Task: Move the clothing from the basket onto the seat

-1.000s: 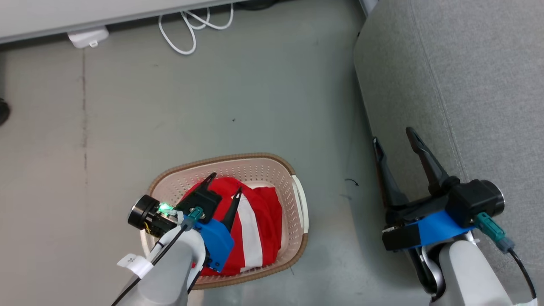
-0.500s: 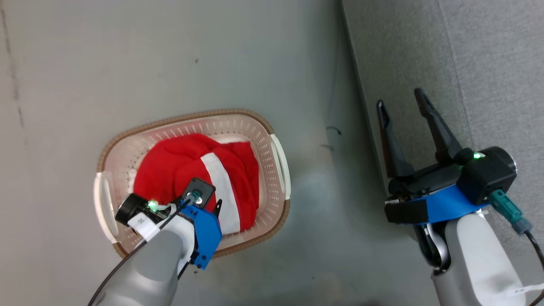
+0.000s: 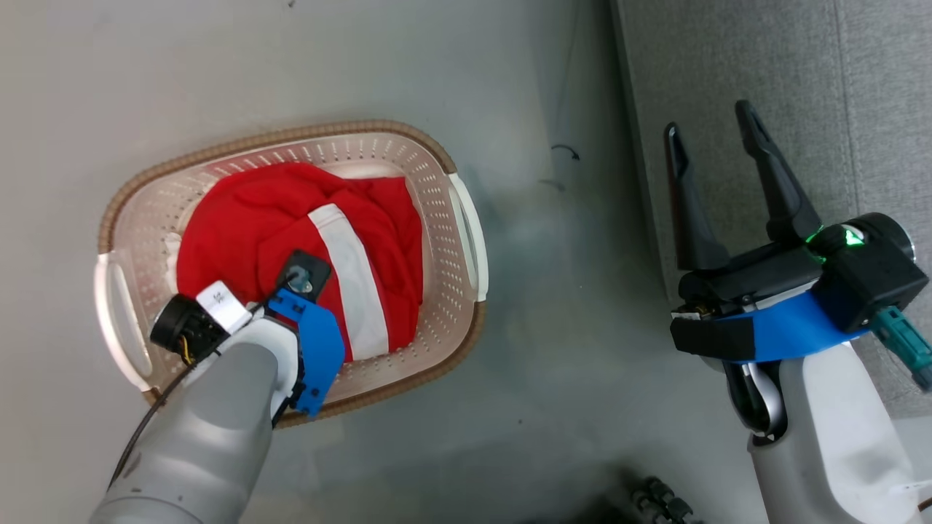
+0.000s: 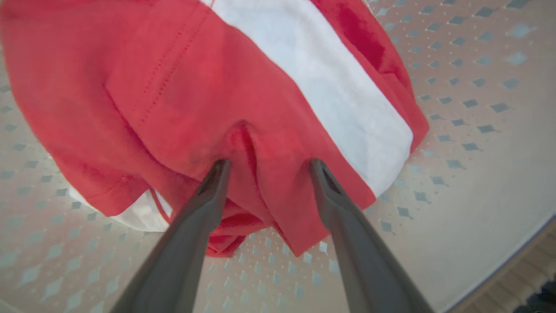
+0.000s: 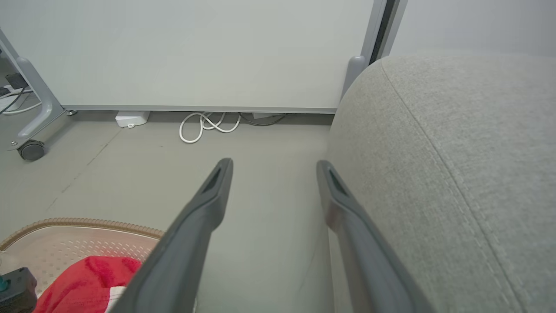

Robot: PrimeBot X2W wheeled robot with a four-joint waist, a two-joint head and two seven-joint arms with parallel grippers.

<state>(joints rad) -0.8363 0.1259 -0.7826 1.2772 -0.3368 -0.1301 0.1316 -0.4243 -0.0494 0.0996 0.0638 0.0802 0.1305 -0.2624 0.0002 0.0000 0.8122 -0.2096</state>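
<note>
Clothing [image 4: 195,87] looks soft, light, limp: open left gripper [image 4: 268,163] straddles a raised fold near its 6 o'clock edge; pinch there.

Smooth grey floor [image 3: 510,73], faintly glossy, with a thin seam line [image 5: 82,167] slanting across it in the right wrist view. Two small dark curled marks [image 3: 566,150] on it in the head view. At the far edge, a pale wall panel [image 5: 195,52] just off the floor. Under its lower edge, a white cable [image 5: 204,128] in loose loops, and to the left of that a small white box [image 5: 131,118]. Further left, a bent grey metal leg [image 5: 37,89] ending in a dark caster wheel [image 5: 30,150]. At the panel's right end, a grey upright post [image 5: 354,71]. Something dark and knobbly [image 3: 655,502] at the head view's bottom edge, too cut off to tell.
</note>
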